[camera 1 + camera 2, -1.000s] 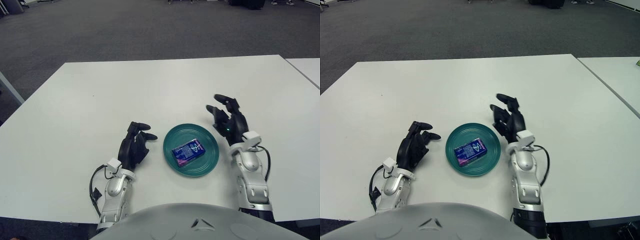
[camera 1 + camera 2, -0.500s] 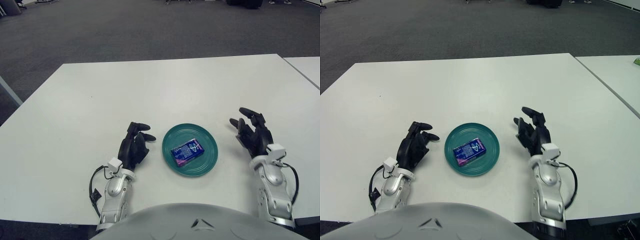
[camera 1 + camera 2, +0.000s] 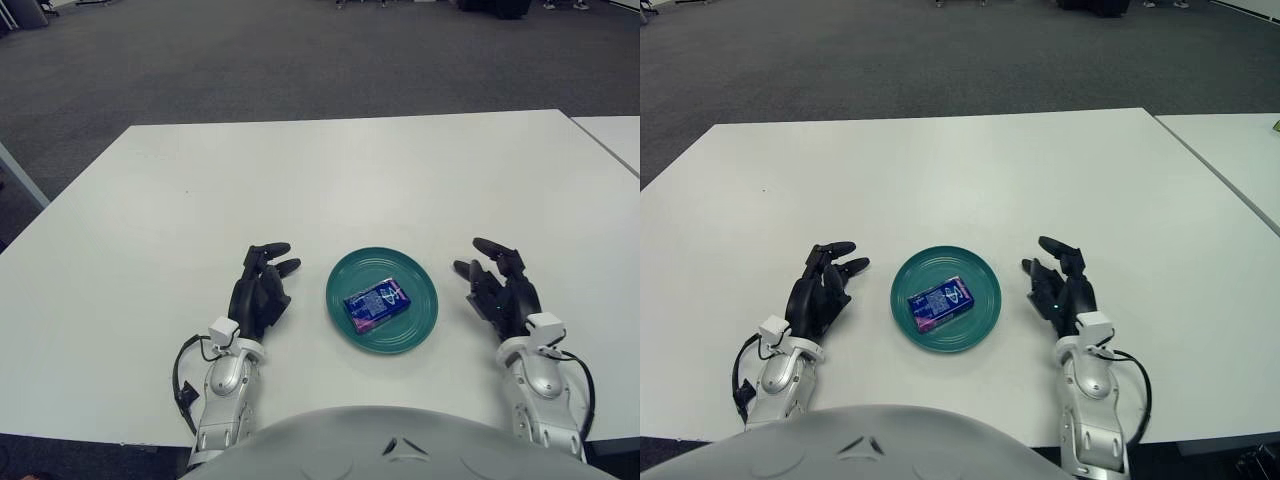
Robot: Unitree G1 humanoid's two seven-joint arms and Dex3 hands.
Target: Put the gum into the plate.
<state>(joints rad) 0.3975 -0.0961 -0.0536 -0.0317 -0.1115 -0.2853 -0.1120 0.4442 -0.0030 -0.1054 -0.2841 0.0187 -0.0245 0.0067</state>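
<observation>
One gum pack — one plate — two hands.

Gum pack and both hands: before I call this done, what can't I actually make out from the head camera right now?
- Gum pack in the plate: label print too small to read in either eye view.
- Left hand, left of the plate: underside is out of view, so table contact is hidden.
- Right hand, right of the plate: underside likewise hidden; its forearm is cut off by the bottom edge.
- Near table edge: hidden by the robot's torso.
</observation>
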